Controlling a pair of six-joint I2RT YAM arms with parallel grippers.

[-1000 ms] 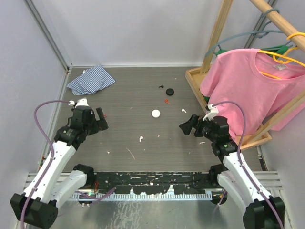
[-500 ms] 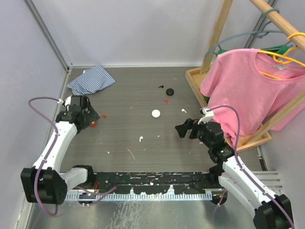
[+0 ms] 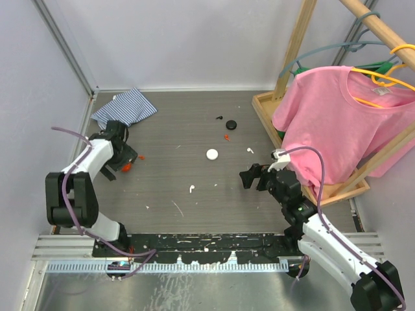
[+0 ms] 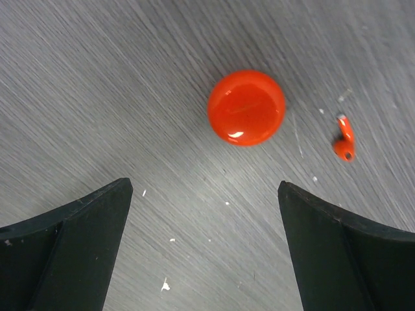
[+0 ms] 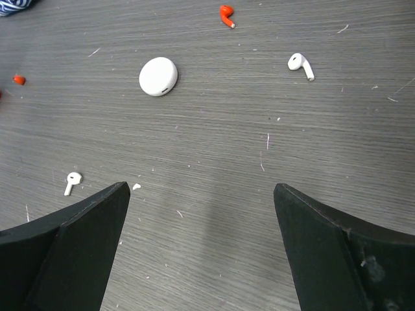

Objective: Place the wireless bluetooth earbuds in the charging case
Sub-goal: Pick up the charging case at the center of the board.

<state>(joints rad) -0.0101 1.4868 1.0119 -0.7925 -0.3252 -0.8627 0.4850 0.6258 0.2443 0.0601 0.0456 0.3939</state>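
Nothing to read here, no text, label or number anywhere. The red round case [image 4: 246, 107] shows a plain glossy top and the white round case [image 5: 158, 76] is blank. The pink shirt [image 3: 337, 116], off to the right of the white case, carries no print I can make out.

Left arm [image 3: 83, 170] doubled up tight, elbow near its base. Left claw [image 4: 204, 194] points down, jaws spread wide, nothing between them. Right arm [image 3: 324, 232] reaches forward. Right claw [image 5: 201, 191] low, jaws wide apart, empty.
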